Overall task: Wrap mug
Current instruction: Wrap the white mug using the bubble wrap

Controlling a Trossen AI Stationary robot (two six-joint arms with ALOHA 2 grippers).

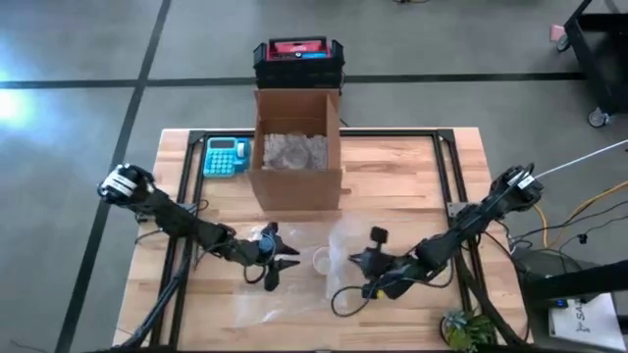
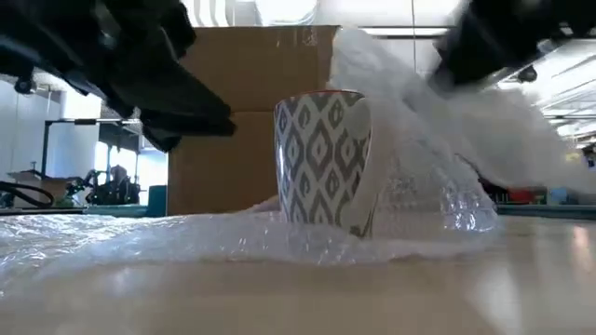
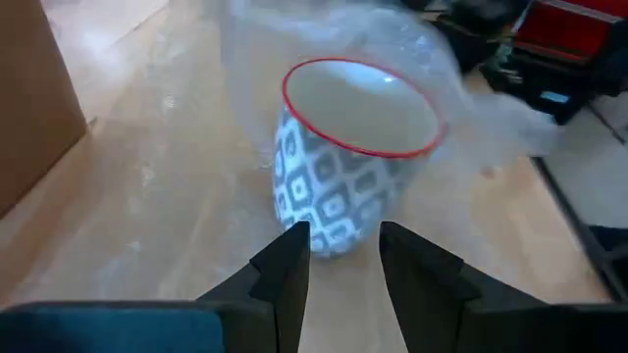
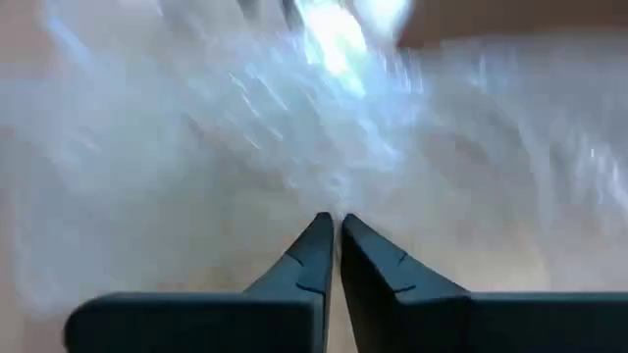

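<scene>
A white mug (image 2: 324, 163) with a grey diamond pattern and a red rim (image 3: 358, 108) stands upright on a sheet of clear bubble wrap (image 1: 285, 289) spread on the wooden table. My left gripper (image 3: 343, 250) is open just left of the mug (image 1: 321, 262), fingers pointing at its lower wall, nothing between them. My right gripper (image 1: 355, 260) is on the mug's right side, shut on the wrap. The wrap's right part (image 2: 410, 93) rises up beside and over the mug. My right gripper pinches a part of the bubble wrap (image 4: 331, 196) between its two shut fingers; edge or fold, one layer or several, I cannot tell. The held wrap (image 2: 400, 84) is lifted above the mug's right side, and the rest lies on the table under the mug.
An open cardboard box (image 1: 296, 147) with more bubble wrap inside stands just behind the mug. A teal calculator (image 1: 226, 157) lies left of the box. A black and red crate (image 1: 299, 59) sits beyond the table's far edge. A small plant (image 1: 466, 328) is at the near right corner.
</scene>
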